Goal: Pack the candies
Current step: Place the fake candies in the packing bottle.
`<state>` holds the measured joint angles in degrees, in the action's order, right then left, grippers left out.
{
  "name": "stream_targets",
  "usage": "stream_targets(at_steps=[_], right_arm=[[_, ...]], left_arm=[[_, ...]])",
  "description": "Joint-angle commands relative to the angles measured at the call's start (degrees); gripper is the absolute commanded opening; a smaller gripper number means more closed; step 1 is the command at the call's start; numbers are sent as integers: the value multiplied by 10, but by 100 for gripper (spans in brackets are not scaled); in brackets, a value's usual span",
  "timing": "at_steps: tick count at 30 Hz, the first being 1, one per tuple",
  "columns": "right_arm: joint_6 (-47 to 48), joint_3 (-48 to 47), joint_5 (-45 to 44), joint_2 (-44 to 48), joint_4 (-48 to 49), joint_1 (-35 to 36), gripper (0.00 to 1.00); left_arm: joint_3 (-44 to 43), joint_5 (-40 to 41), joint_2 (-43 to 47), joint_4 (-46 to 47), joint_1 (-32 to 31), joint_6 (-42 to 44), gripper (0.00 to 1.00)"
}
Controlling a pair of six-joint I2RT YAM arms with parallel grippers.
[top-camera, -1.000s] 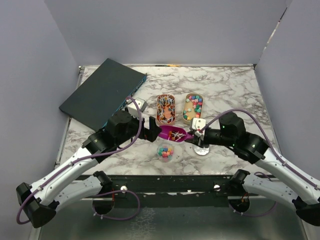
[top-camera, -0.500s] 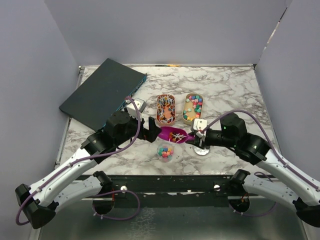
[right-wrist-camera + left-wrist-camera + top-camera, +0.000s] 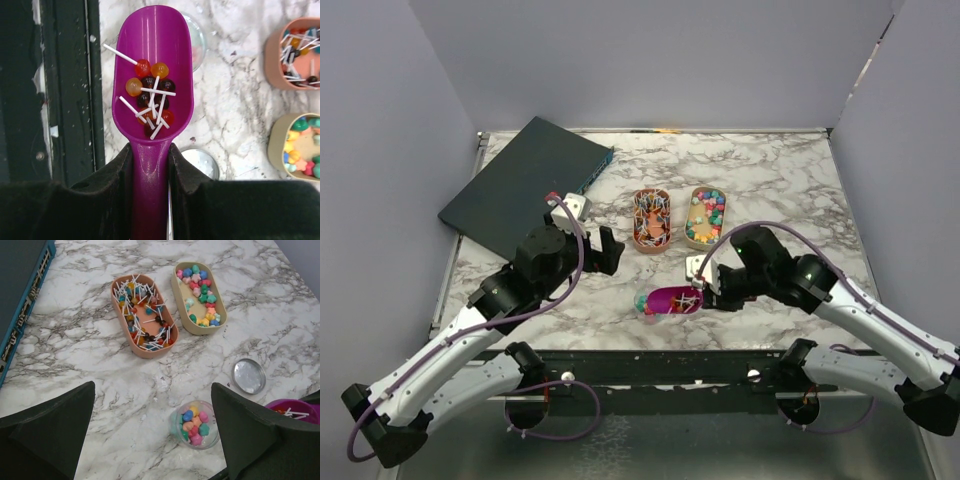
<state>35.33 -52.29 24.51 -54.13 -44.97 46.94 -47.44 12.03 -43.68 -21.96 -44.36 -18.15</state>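
My right gripper (image 3: pixel 708 290) is shut on the handle of a purple scoop (image 3: pixel 670 299), seen close in the right wrist view (image 3: pixel 152 60) with the gripper (image 3: pixel 150 167) round its neck. The scoop holds several small red, orange and dark candies on white sticks (image 3: pixel 150 100). It hovers over a small clear cup (image 3: pixel 195 423) of bright ball candies, whose rim shows beside the scoop (image 3: pixel 198 40). My left gripper (image 3: pixel 608 250) is open and empty, up and left of the cup (image 3: pixel 152 440).
An orange tray of stick candies (image 3: pixel 651 218) and a beige tray of coloured candies (image 3: pixel 705 215) stand mid-table. A round silver lid (image 3: pixel 249 375) lies right of the cup. A dark flat box (image 3: pixel 525 185) lies far left. The table's front edge (image 3: pixel 70 100) is close.
My right gripper has carried the scoop toward the near edge, over the cup. My left gripper has drawn back from the scoop's tip, up and to the left.
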Motion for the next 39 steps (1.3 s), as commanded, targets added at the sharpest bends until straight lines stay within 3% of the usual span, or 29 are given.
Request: stream_targets(at_steps=[1,16,39], right_arm=[[38,-23,19,-17,-55,6,0],[-9,-67,-86,-110,-69,23,1],[2,-160,-220,-207,-170,62,1]], left_arm=[[1,41,13,5,1,18,99],[15,40,6,13,1,30,99],[21,34,20,13,6,40,99]])
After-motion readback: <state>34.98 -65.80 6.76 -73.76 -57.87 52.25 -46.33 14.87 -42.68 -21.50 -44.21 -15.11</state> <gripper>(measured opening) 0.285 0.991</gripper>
